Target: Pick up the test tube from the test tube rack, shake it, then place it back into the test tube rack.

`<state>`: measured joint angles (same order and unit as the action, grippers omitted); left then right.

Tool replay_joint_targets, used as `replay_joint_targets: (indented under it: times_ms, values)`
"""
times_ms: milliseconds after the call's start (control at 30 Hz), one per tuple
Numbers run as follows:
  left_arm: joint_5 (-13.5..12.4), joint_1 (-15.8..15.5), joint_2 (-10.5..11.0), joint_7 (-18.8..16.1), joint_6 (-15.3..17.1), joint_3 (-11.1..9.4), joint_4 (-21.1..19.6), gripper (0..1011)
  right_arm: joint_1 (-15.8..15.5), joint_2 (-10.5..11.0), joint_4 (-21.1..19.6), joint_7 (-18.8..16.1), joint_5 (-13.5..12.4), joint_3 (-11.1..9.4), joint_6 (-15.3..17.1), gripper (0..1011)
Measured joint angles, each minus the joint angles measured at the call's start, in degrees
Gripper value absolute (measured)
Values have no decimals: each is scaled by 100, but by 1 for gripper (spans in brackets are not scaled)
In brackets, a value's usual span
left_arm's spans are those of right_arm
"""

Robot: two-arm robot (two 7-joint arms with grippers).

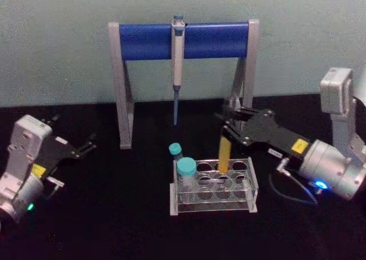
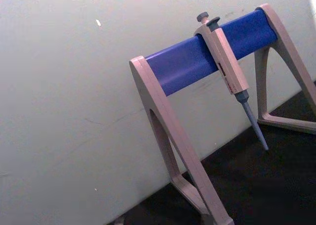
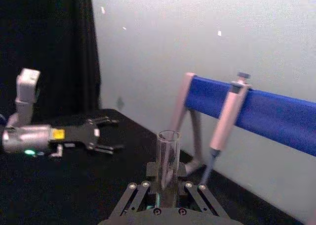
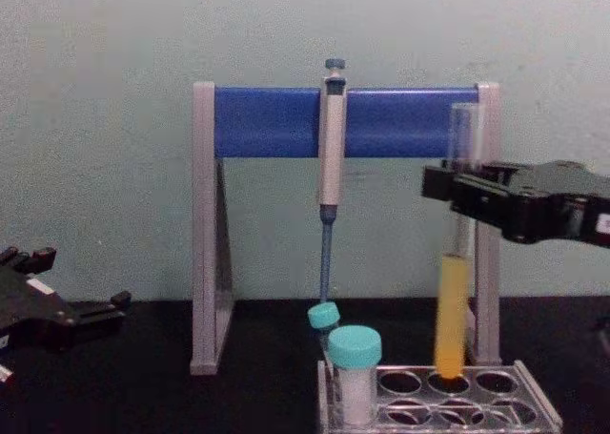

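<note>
Yellow-orange liquid (image 4: 452, 310) sits low in the test tube (image 4: 464, 134), clamped by right gripper (image 4: 461, 191) at the rack (image 4: 538, 417).

Lit softly and evenly, from no side in particular, leaving the pale wall (image 4: 95, 167) bright and the black table (image 1: 114, 226) dark enough to swallow surface detail. Gave only faint, soft-edged shadows around the pipette stand (image 1: 148, 41). Drew a weak sheen along the test tube (image 4: 453, 300) and glowed through its yellow liquid.

Test tube (image 1: 224, 151) liquid yellow-orange, vial caps (image 1: 186, 167) teal.
</note>
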<state>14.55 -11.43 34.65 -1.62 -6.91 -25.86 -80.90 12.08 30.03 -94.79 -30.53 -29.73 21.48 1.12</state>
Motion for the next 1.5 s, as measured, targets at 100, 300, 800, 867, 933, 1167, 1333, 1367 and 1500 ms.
replay_joint_targets:
  times_ms: [100, 300, 800, 867, 933, 1167, 1333, 1367, 1500]
  values:
    - [0, 0, 0, 0, 0, 0, 0, 1001, 142, -101, 148, -108, -75, 109, -38, 234]
    - [0, 0, 0, 0, 0, 0, 0, 1001, 428, -337, 538, -145, -130, 236, -261, 234]
    - [0, 0, 0, 0, 0, 0, 0, 1001, 636, -571, 971, 247, 198, 146, -530, 234]
    - [0, 0, 0, 0, 0, 0, 0, 1001, 621, -573, 965, 250, 215, 125, -528, 234]
    - [0, 0, 0, 0, 0, 0, 0, 1001, 613, -577, 956, 251, 221, 112, -525, 234]
    - [0, 0, 0, 0, 0, 0, 0, 1001, 587, -594, 939, 247, 232, 72, -511, 234]
    - [0, 0, 0, 0, 0, 0, 0, 1001, 568, -593, 914, 232, 233, 47, -504, 234]
    - [0, 0, 0, 0, 0, 0, 0, 1001, 567, -593, 912, 230, 234, 45, -504, 234]
    - [0, 0, 0, 0, 0, 0, 0, 1001, 564, -594, 910, 214, 235, 36, -503, 234]
